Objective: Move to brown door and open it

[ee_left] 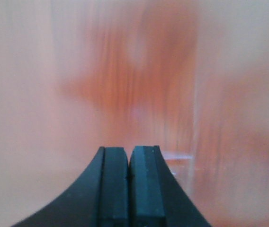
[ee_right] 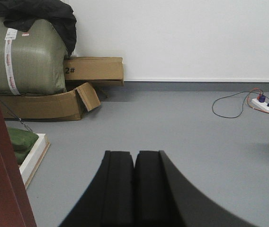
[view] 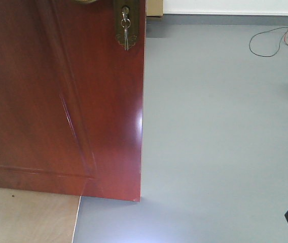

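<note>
Filling the left of the front view, the brown door stands over grey floor, keys hanging from its brass lock plate near its right edge. The left end effector is closed, empty, facing blurred reddish wood. The right end effector is closed, empty, facing cardboard boxes by the wall.

Your left gripper sits at the bottom of the frame with its two black fingers pressed together, nothing between them. Beyond it you face a blurred reddish-brown surface (the brown door, very near), streaked vertically.
</note>
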